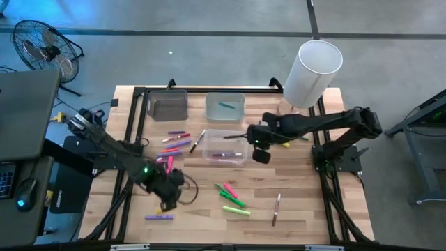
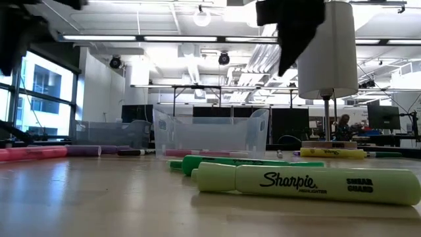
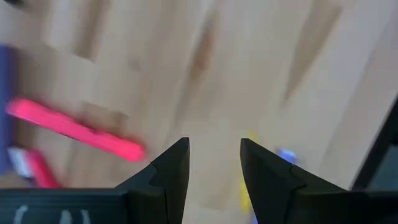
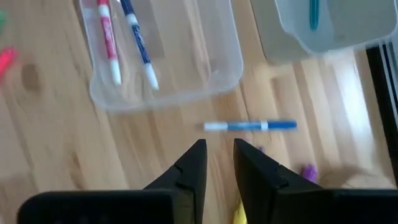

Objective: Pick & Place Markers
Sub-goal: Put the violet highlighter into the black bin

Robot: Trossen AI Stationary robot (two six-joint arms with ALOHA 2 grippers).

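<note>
Butcher-block wood table [image 1: 306,209] is filling my overhead feed, thin capped markers [image 1: 233,199] lying scattered across it: green and pink ones at lower centre, purple and pink ones at centre left. I am seeing the left gripper [image 1: 169,197] hovering at lower left, its claw spread and empty. Farther up, the right gripper [image 1: 260,148] is hanging beside the clear rectangular plastic bin [image 1: 224,146] holding two markers, its fingers [image 4: 186,171] slightly parted, pinching nothing.
</note>
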